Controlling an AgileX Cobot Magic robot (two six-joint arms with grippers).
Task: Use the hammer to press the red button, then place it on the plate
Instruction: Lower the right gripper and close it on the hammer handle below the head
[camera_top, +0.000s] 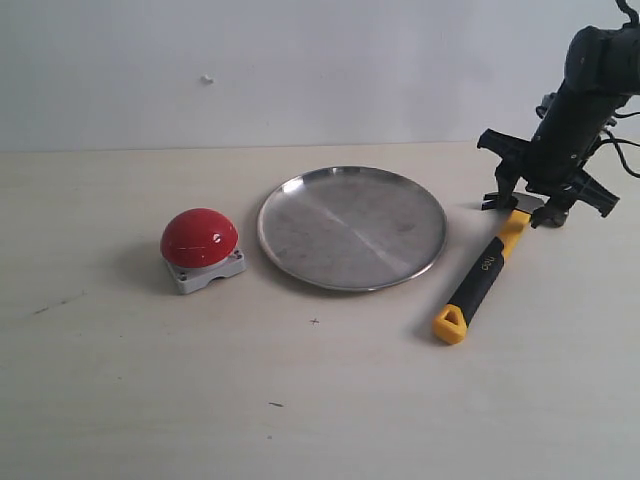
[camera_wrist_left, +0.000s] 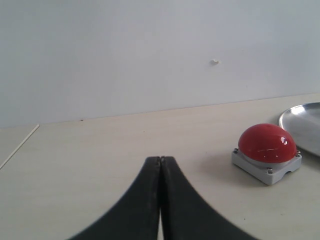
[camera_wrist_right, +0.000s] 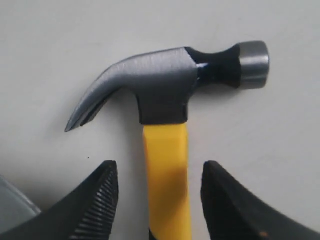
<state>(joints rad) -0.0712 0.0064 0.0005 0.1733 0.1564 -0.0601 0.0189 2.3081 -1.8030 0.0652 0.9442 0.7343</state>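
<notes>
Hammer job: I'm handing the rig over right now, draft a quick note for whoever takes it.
Left gripper: shut, empty, pointing level over empty table, with the red button off to its right.
Right gripper: open, one finger on each side of the yellow neck of the hammer, not clamped.
The hammer lies flat on the table to the right of the plate. The red button sits to the plate's left. The plate holds nothing.
Done: right gripper lined up on the hammer.
Left: grip, lift, press the red button, set the hammer on the plate.
</notes>
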